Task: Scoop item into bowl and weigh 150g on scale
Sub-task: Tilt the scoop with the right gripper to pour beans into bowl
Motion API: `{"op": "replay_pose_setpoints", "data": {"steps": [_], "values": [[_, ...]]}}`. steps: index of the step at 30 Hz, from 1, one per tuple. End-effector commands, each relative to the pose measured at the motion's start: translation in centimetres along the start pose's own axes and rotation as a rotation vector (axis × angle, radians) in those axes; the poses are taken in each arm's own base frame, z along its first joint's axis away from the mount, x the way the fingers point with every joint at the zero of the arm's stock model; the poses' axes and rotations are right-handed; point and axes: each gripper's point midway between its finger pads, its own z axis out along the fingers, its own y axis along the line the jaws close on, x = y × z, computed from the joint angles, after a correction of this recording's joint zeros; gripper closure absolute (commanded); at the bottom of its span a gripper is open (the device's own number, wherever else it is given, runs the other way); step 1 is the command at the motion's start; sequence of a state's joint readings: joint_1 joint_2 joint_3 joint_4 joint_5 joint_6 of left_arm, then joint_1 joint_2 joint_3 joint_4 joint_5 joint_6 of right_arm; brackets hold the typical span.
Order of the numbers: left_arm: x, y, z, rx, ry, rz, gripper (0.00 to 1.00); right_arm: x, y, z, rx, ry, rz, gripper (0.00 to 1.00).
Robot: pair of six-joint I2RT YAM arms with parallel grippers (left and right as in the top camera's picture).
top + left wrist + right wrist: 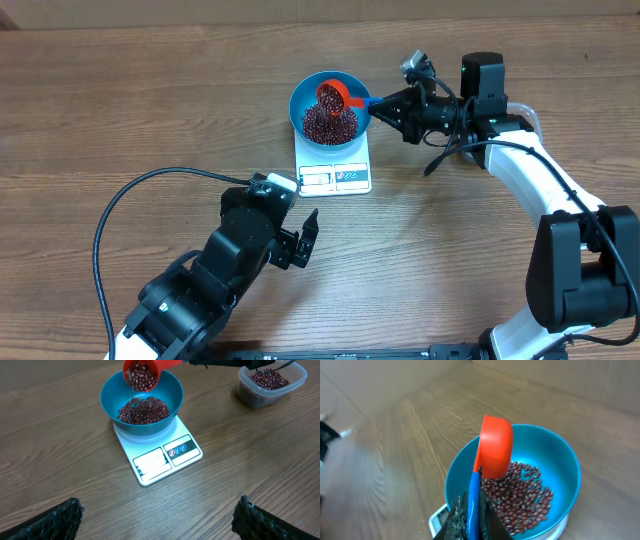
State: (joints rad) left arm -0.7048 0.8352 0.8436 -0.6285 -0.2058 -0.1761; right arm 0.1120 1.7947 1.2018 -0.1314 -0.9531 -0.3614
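The blue bowl [330, 104] [141, 405] [555, 467] stands on the white scale [335, 165] [160, 455] and holds a pile of dark red-brown beans [328, 124] [143, 410] [525, 500]. My right gripper [385, 103] [475, 510] is shut on the blue handle of a red scoop [333, 95] [142, 372] [496, 452], which is tipped over the bowl with beans in it. My left gripper [300, 240] [157, 515] is open over bare table in front of the scale, holding nothing.
A clear plastic tub [270, 382] with more beans stands to the right of the scale, mostly hidden under the right arm in the overhead view. A black cable [130, 200] loops across the table at the left.
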Motion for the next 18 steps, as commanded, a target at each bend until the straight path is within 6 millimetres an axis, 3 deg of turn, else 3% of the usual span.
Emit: {"op": "replay_pose_setpoints", "data": {"steps": [1,18], "values": [[0.05,0.21,0.01,-0.007,-0.003,0.016,0.00,0.17,-0.05,0.08,-0.002,0.000,-0.156,0.96],[0.06,0.20,0.01,-0.007,-0.003,0.016,0.01,0.17,-0.06,0.08,-0.001,0.000,-0.537,0.96]]}}
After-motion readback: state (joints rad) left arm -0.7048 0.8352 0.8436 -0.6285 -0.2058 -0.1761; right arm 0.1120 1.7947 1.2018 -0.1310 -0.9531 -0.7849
